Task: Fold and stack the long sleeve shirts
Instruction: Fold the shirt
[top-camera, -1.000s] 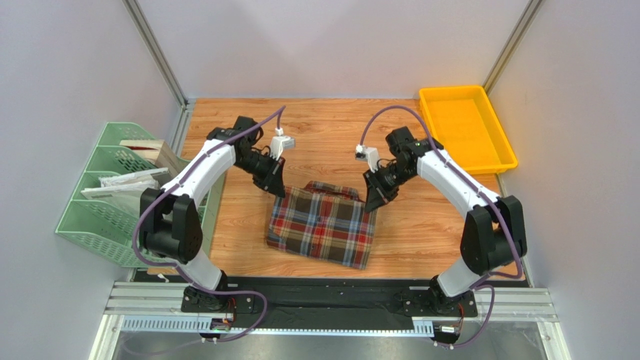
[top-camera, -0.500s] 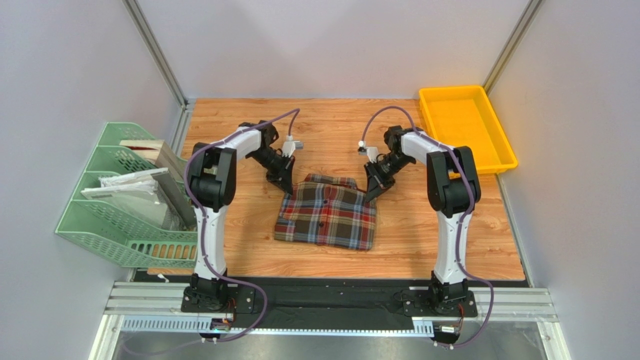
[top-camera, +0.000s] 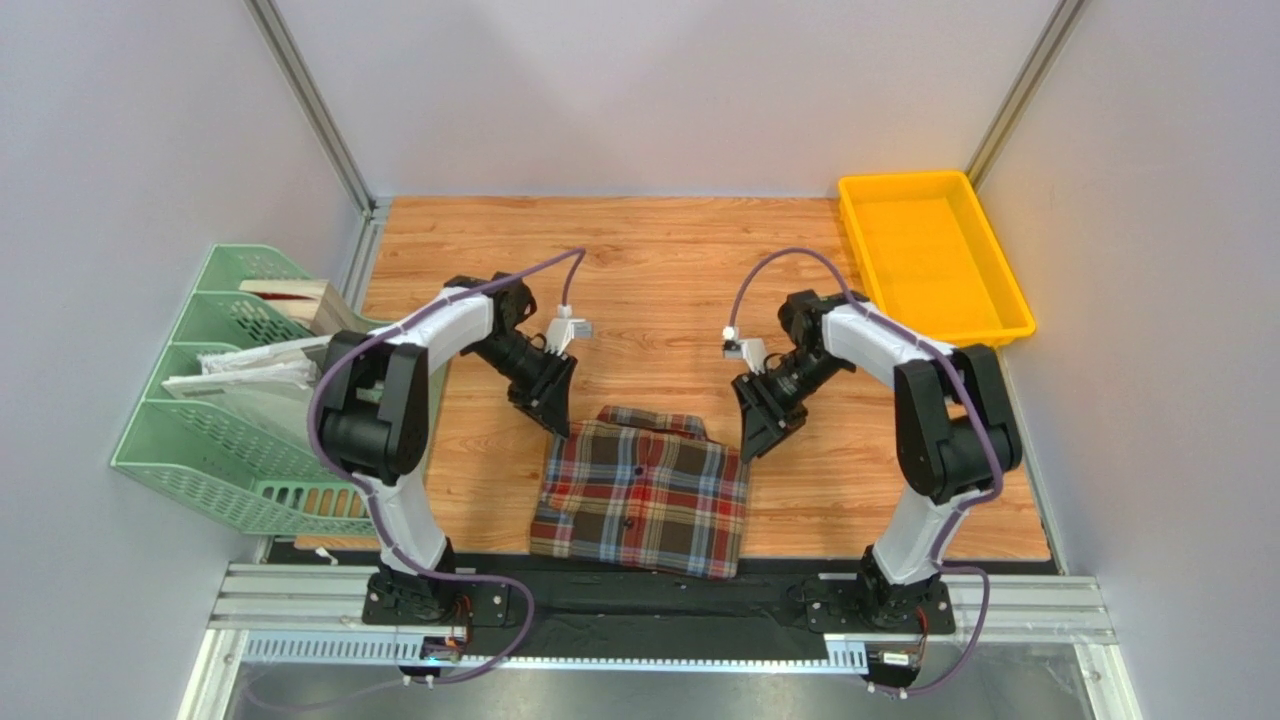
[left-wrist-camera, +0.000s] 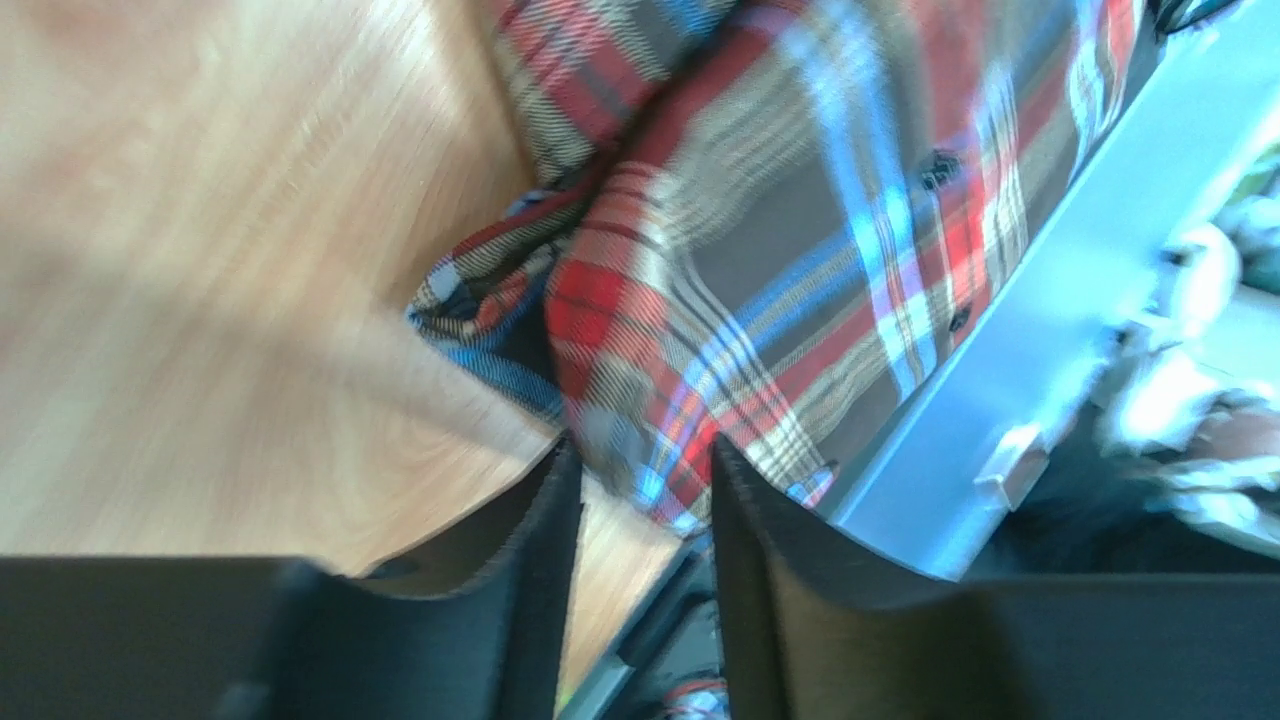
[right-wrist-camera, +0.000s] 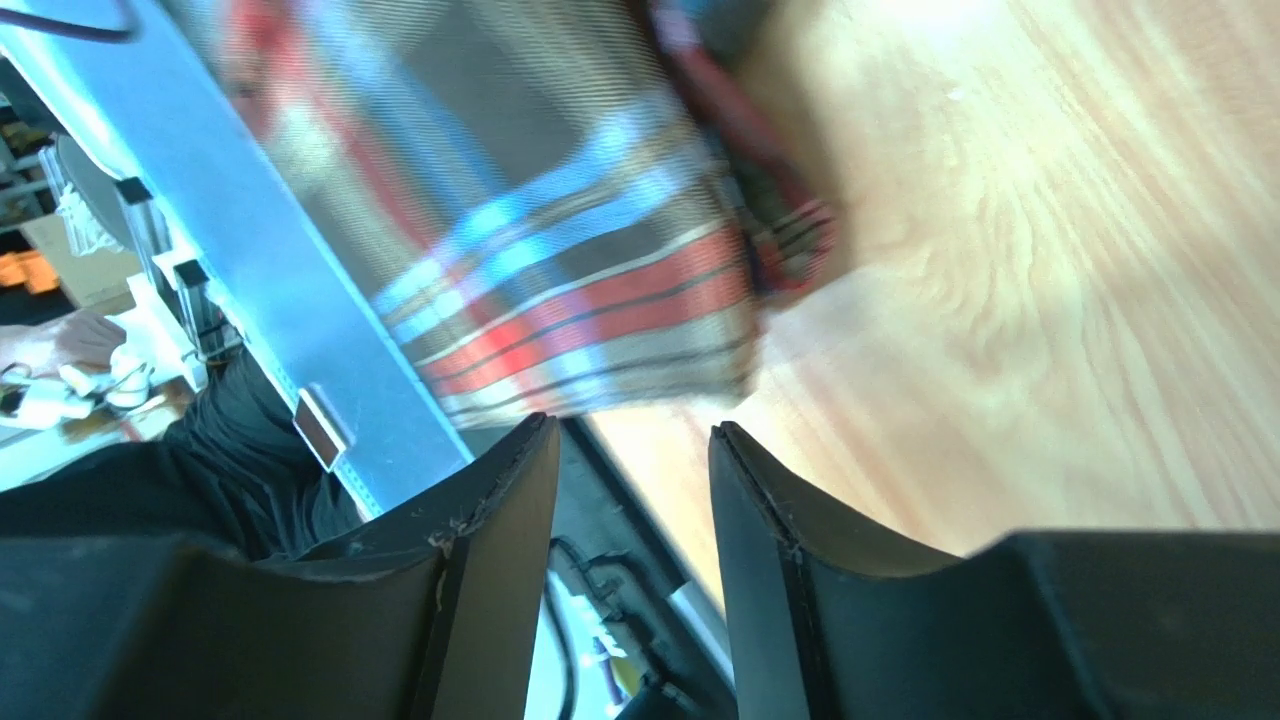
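Top external view showed the fold looking close to finished. Far left, a green file rack (top-camera: 226, 405) stood off the table's (top-camera: 661, 270) left edge, not involved.

The left claw (top-camera: 552, 408) hung just beside the far-left corner of the plaid shirt (top-camera: 643, 491), pointing down at it. In the left wrist view its fingers stood partly apart, a narrow-to-middling gap with nothing clamped between them. Shirt cloth showed past the tips, but the picture was blurred, so whether a tip brushed the fabric I could not tell.

The shirt itself lay as a compact rectangle at the near edge of the table, between the two arm bases. It was button side up, with the collar along the far edge. Sleeves seemed tucked out of sight. The near-left corner looked a bit uneven.

The right claw (top-camera: 756, 435) sat just beside the shirt's far-right corner. In the right wrist view it was partly open too, gap empty, shirt edge beyond the tips and apart from them.

Far right, a yellow tray (top-camera: 932, 263) sat at the table's back corner with nothing in it.

Judgement: folding of this one shirt was about done, maybe needing a small tidy. Stacking was left, and no second shirt or pile was in view to stack it on.
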